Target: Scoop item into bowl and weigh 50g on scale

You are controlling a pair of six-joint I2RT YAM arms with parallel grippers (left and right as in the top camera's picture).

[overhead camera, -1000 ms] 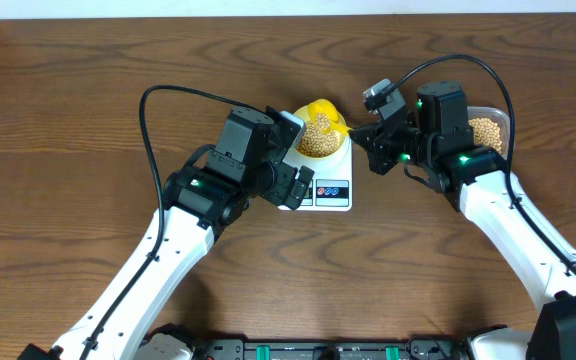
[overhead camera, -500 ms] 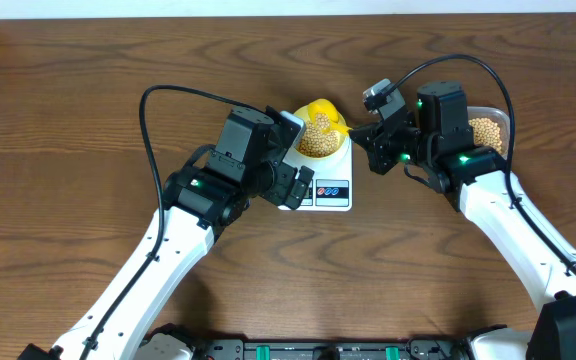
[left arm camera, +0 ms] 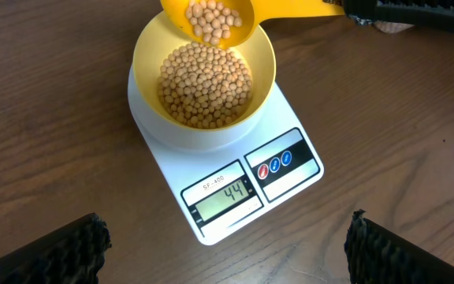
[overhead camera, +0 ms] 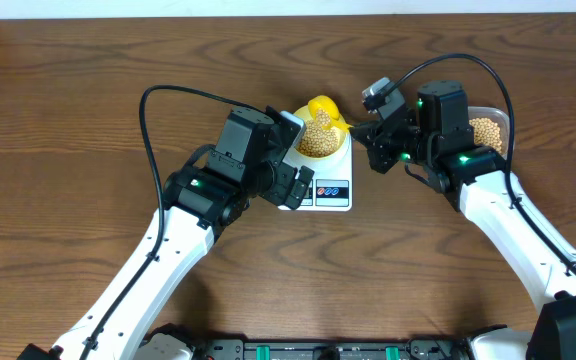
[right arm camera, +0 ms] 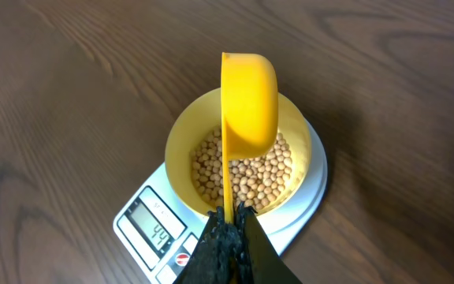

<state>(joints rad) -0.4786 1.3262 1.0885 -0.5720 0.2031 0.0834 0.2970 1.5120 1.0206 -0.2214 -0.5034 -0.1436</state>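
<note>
Beans (left arm camera: pixel 211 20) inside scoop (left arm camera: pixel 298 9) in left wrist and overhead views; right tool (right arm camera: pixel 228 229) tight on handle, left tool (left arm camera: pixel 227 252) wide.

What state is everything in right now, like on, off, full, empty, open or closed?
scale, switched on, display reads 44.
bowl, on the scale, partly filled with beans.
scoop, tilted over the bowl, beans inside.
right end effector, shut on the scoop's handle.
left end effector, open, empty.
tub, holding beans.

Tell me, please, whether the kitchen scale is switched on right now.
On. The kitchen scale has a display reading 44 in both wrist views, with the yellow bowl of soybeans on its platform.
</note>
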